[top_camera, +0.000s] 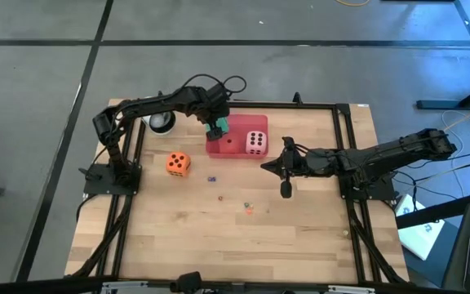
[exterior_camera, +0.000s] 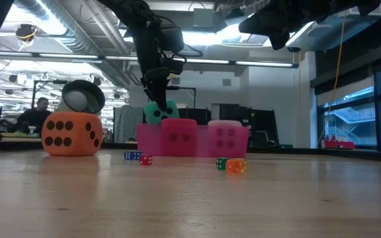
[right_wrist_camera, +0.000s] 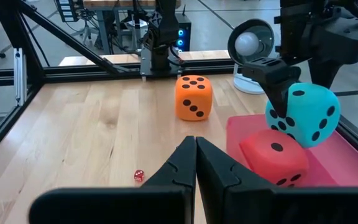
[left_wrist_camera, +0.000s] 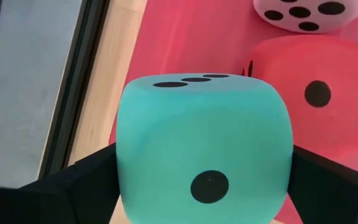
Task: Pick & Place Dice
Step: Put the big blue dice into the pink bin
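The worktop carries the pink tray toward its far edge, a little left of middle, and that's where the action is. Over the tray's left end hangs the left hand, its fingers spread wide either side of the teal-green die; whether they press it or have just let go is hard to call. The die sits directly below the hand and just above the tray, beside the red die, so the drop looks to be straight down. The pale pink die fills the tray's right end. The orange die waits out on the bare wood, just left of the tray and nearer the left arm. The right hand hangs closed and empty right of the tray. Tiny coloured dice dot the middle.
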Controlling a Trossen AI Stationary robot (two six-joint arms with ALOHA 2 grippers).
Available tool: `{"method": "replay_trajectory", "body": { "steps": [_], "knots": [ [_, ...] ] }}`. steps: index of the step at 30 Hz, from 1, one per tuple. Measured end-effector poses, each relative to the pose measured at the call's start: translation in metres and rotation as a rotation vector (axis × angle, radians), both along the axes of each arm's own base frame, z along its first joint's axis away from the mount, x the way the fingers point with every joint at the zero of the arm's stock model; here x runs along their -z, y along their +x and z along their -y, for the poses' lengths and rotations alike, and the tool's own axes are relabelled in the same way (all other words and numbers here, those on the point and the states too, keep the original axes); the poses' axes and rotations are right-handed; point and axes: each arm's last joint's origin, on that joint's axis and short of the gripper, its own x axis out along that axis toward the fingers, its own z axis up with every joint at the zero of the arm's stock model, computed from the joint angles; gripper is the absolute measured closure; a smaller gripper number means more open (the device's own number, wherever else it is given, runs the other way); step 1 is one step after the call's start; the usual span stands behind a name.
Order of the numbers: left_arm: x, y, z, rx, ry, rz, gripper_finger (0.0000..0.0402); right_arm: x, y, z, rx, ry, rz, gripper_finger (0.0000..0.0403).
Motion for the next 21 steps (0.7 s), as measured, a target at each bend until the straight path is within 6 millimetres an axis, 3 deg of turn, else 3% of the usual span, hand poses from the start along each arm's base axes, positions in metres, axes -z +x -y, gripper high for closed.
{"method": "replay_trajectory", "body": {
  "steps": [13, 21],
  "knots": [
    [0.001, -0.005, 0.002, -0.021, -0.06, -0.029, 0.0002, 0.0, 0.0, 0.0, 0.0, -0.001, -0.004, 0.0392],
    [-0.044, 0.004, -0.001, 0.032, -0.016, 0.099, 0.0002, 0.0, 0.0, 0.0, 0.0, 0.0, -0.005, 0.0392]
  ]
}}
